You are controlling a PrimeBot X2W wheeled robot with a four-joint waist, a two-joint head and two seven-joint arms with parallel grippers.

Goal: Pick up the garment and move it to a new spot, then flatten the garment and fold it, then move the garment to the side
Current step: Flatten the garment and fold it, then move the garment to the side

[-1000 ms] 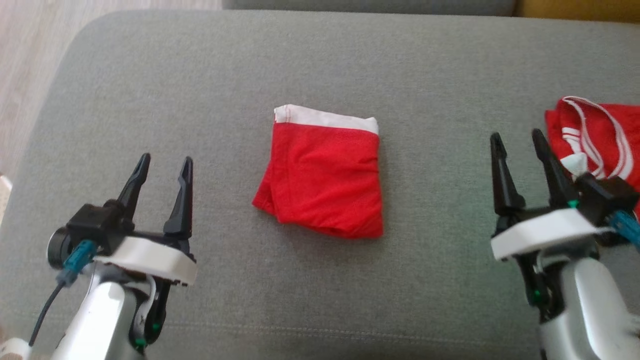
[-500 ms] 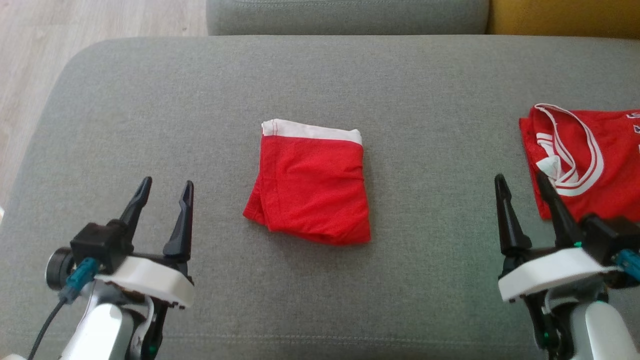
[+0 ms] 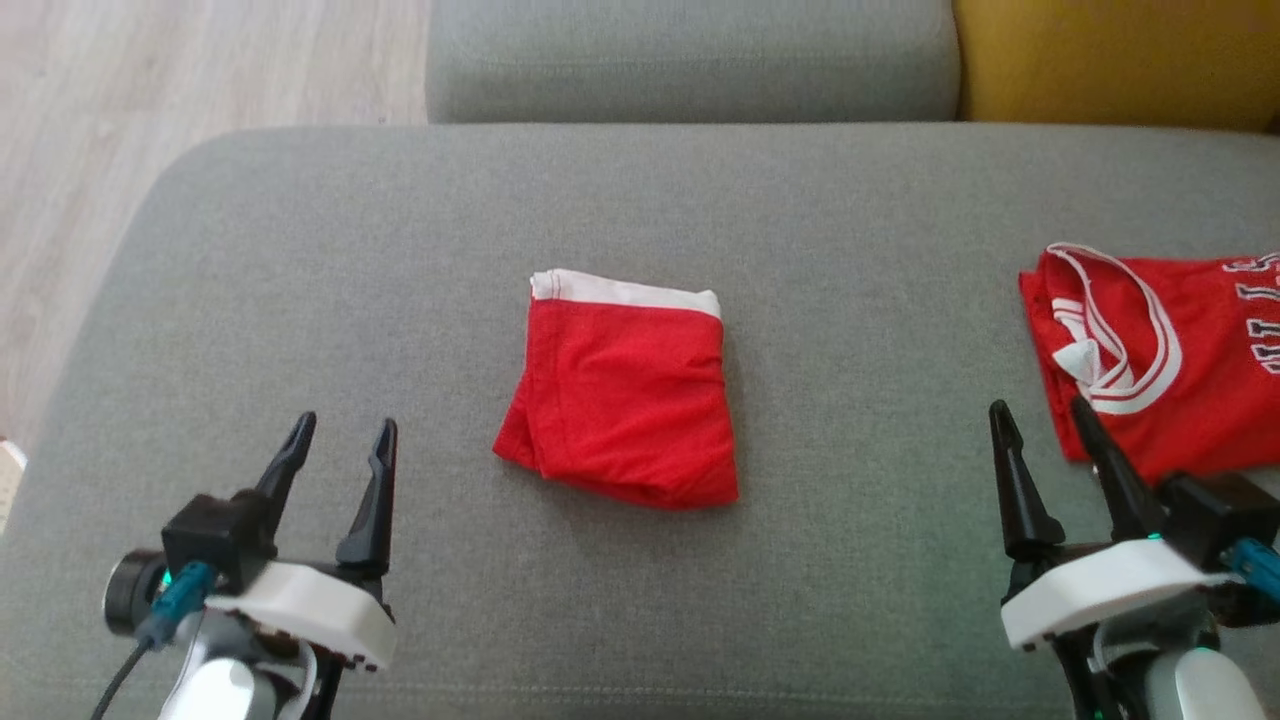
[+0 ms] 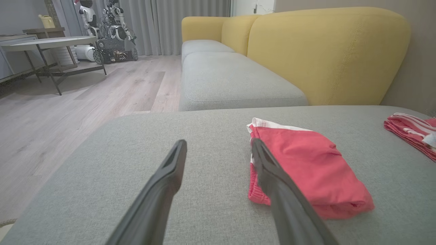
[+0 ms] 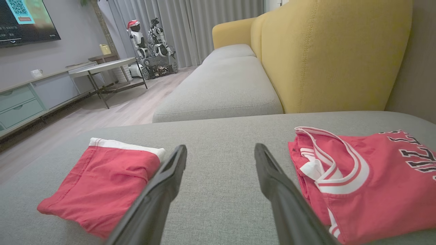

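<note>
Grey sofa cushion [image 3: 300, 300] bears folded red garment [image 3: 625, 395] at centre, white waistband far side, likely awaiting shift aside. Flanking it, well apart, left jaws and right jaws spread wide, holding nothing. Red jersey [image 3: 1180, 400] lies near right jaws, seemingly set aside

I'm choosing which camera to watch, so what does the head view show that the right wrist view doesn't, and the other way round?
Head view: the left gripper, open, above the cushion's front.
Right wrist view: a wall screen, a side table and a parked robot.
Shared: the folded red shorts, the red jersey, the grey cushion and the open right gripper.
</note>
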